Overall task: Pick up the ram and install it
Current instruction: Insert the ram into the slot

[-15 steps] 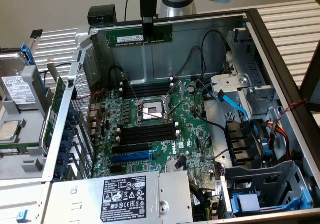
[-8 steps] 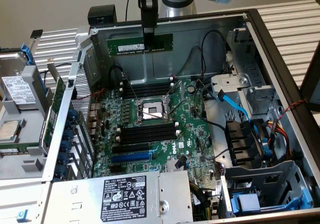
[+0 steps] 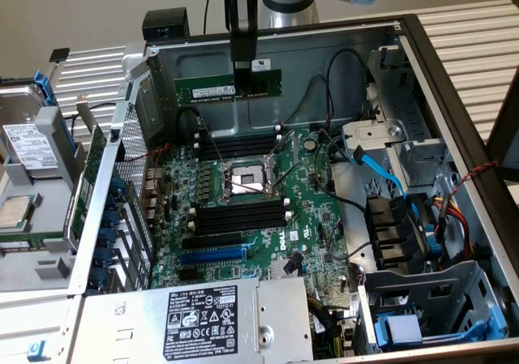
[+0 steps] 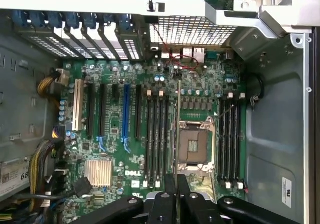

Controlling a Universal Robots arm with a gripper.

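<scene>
— So, what is the setting?
— A pale wall (image 3: 81, 7) at the back, and a ribbed white table (image 3: 466, 23) carrying an open computer case (image 3: 324, 52) laid on its side. The green motherboard (image 3: 272, 238) lies flat on the case floor.
— And the ram?
— The ram (image 3: 203, 88) hangs in the air above the board, clear of it, in front of the case's far wall. Its long axis runs level, from the exterior view's left to its right, parallel to the black memory slots (image 3: 239, 214) below. It stands on edge, white label (image 3: 215, 93) facing the exterior camera.
— What holds it?
— The gripper (image 3: 243, 74). Its jaws are closed on the stick's top edge, slightly toward the exterior view's right of its middle. From the wrist, the ram (image 4: 178, 119) is a thin line beside the processor socket (image 4: 192, 144).
</scene>
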